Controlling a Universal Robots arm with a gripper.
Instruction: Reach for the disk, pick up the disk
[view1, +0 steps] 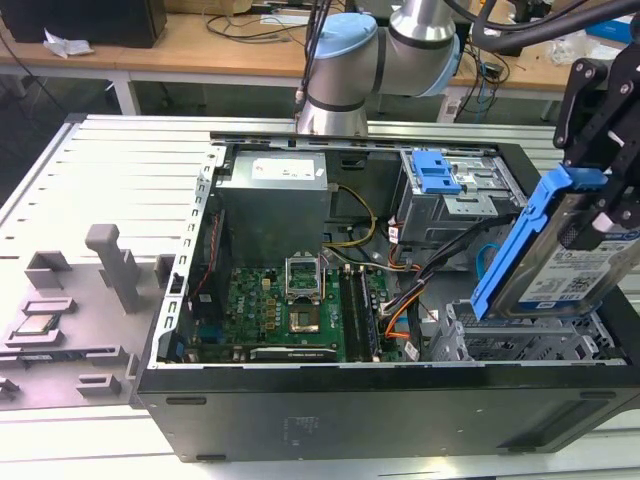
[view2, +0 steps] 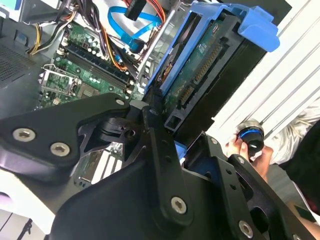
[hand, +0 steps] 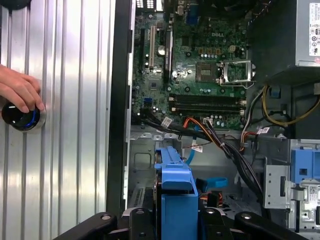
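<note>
Now gripper clamps disk, tilted near-upright, long axis steeply inclined.

A ribbed aluminium table carries the work. An open computer case lies on its side on it, toward the exterior view's right. At the exterior view's left, grey fixture blocks stand on the ribbed surface, and a small square processor chip rests among them. In the first wrist view, a round black-and-blue knob sits on the table beside the case, with a person's hand on it.
</note>
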